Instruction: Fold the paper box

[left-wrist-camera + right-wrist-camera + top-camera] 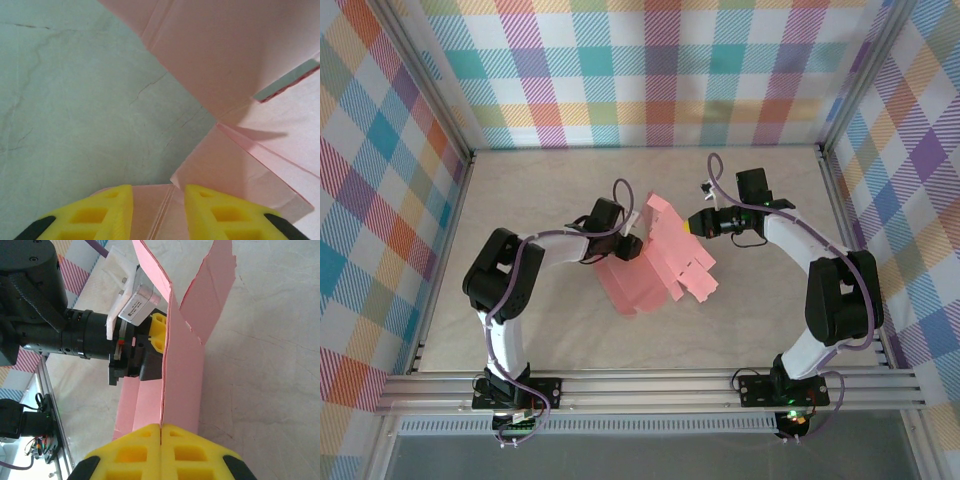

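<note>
Paper box (660, 265) half-raised at mid-desk (550, 200), between both hands.
Light, floppy card that creases easily, best pinched on flat panels beside fold lines. Right hand (161, 427) is clenched on an edge. Left hand (159, 192) straddles a flap, its grip unclear.

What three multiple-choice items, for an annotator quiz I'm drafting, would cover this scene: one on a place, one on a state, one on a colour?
1. Where is the paper box?
A. middle of the table
B. far left corner
C. on the near rail

2. What is the right claw doing?
A. hanging open over bare surface
B. shut on the paper box's edge
C. shut on a cable

3. What colour are its fingers?
A. blue
B. white
C. yellow

Key:
1 A, the top view shows the pink sheet centrally.
2 B, the wrist view shows the fingers meeting on the card's edge.
3 C, both are plainly yellow.
</note>
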You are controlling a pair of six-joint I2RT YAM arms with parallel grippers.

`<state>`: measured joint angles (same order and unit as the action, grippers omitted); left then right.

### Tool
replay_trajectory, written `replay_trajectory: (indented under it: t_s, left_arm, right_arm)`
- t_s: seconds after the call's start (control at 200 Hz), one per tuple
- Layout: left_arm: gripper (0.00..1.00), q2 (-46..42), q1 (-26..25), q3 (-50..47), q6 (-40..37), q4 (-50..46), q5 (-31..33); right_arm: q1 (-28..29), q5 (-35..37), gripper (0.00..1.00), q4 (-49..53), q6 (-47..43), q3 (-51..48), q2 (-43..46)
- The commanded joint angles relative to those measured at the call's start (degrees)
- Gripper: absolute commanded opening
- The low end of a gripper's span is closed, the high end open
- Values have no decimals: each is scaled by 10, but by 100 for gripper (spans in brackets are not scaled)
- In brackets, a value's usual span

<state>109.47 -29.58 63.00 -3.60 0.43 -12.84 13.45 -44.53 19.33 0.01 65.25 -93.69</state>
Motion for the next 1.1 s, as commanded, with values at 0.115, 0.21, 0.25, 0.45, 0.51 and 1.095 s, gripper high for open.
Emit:
replay_trajectory:
  t_s: [0.115,0.21,0.25,0.45,0.51,1.095]
  left_arm:
    - [33,10,-24,21,43,42,11]
    - [34,7,-31,20,45,44,17]
    - [34,3,-31,16,43,44,24]
    - [35,-40,-20,-20,15,37,69]
    - [35,-57,-10,-33,14,39,71]
    - [41,-98,51,7,30,88,-11]
  right_arm:
    - [-3,-39,0,-39,16,-7,15]
    - [-2,-20,0,-28,8,-2,15]
    - [-3,-11,0,-18,2,-1,16]
    - [-4,38,0,4,-13,-2,23]
    - [-5,47,0,5,-14,-3,24]
    - [6,75,0,47,-52,7,21]
